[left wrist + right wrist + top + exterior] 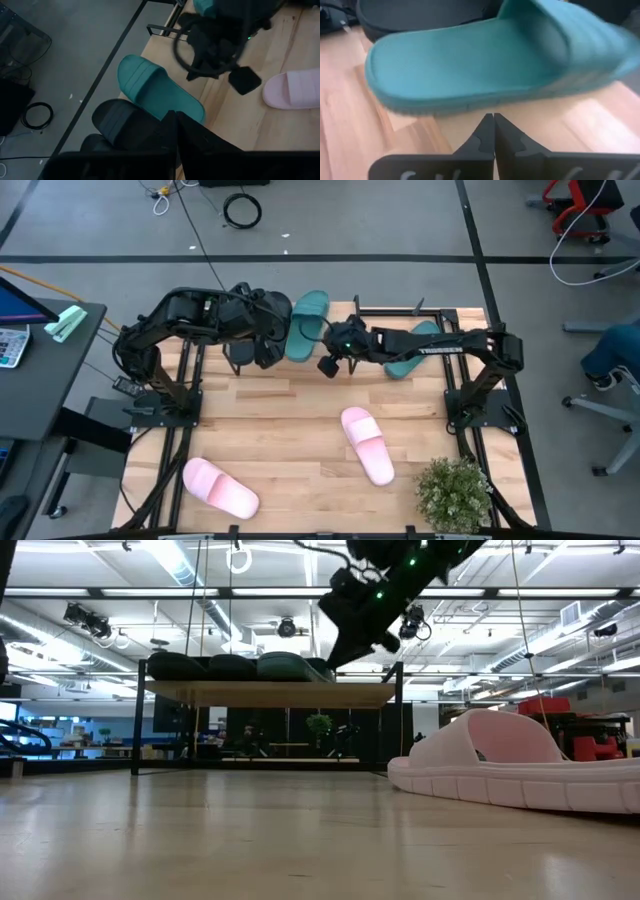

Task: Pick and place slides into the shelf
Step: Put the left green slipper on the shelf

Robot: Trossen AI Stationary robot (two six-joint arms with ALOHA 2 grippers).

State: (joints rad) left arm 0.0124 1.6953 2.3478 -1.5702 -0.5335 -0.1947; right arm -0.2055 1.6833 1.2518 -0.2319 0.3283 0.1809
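Observation:
The shelf (465,318) stands at the table's far edge; the low view shows its plank top (270,693) on thin black legs. On the plank lie two black slides (125,122) (95,145) and a teal slide (305,325) beside them. A second teal slide (415,350) is partly hidden under my right arm. Two pink slides (367,445) (220,488) rest sole-down on the table. My left gripper (175,120) is shut above the black slides. My right gripper (493,120) is shut, with its tips just short of the side of a teal slide (485,65).
A potted plant (455,495) stands at the table's near right corner. The right-hand pink slide (510,765) fills the right of the low view. My two arms meet closely over the shelf (220,45). Bare tabletop lies between the shelf and the pink slides.

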